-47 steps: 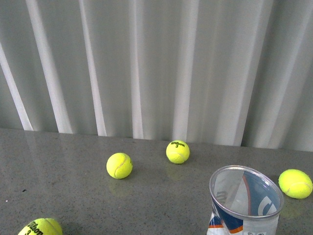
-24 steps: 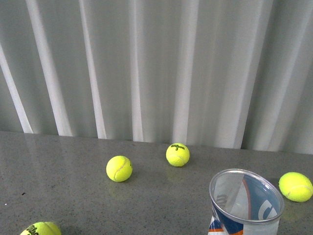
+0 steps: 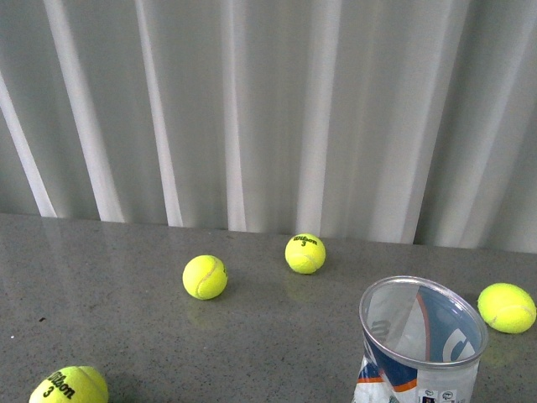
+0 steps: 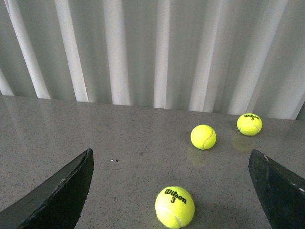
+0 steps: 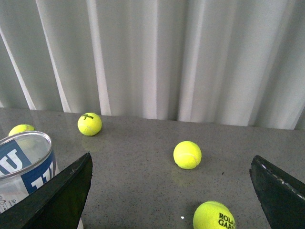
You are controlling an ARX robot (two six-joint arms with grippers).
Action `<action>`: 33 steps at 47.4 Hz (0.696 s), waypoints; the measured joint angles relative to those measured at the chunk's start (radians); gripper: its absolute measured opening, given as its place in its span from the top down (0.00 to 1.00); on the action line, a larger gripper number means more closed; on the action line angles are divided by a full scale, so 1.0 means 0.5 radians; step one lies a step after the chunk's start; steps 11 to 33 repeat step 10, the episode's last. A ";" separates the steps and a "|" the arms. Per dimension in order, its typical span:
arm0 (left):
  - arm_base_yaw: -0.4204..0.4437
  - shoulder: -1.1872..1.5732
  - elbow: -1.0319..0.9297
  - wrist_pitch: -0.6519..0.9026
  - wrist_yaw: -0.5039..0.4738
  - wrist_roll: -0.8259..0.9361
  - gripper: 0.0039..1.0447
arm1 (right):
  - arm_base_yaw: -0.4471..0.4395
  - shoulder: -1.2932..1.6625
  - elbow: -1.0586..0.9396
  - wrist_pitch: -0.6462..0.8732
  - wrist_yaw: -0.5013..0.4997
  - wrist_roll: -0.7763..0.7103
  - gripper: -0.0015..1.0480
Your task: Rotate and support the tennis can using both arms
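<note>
While the can (image 3: 422, 344) stands upright and open-mouthed on the grey table (image 3: 126, 294), balls (image 3: 205, 277) scattered around, left gripper (image 4: 171, 191) and right gripper (image 5: 171, 191) both spread wide, holding nothing.

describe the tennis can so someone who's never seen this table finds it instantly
Start from the grey speckled table in front of the white curtain, then go to its near right edge in the front view. The tennis can stands there mouth up, apparently empty. Among the yellow tennis balls, it is the only clear tube, with a silver rim and white-blue-orange label.
</note>
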 joint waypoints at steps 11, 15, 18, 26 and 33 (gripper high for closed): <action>0.000 0.000 0.000 0.000 0.000 0.000 0.06 | 0.000 0.000 0.000 0.000 0.000 0.000 0.07; 0.000 0.000 0.000 0.000 0.000 0.000 0.06 | 0.000 0.000 0.000 0.000 0.000 0.000 0.07; 0.000 0.000 0.000 0.000 0.000 0.000 0.06 | 0.000 0.000 0.000 0.000 0.000 0.000 0.07; 0.000 0.000 0.000 0.000 0.000 0.000 0.06 | 0.000 0.000 0.000 0.000 0.000 0.000 0.07; 0.000 0.000 0.000 0.000 0.000 0.000 0.06 | 0.000 0.000 0.000 0.000 0.000 0.000 0.07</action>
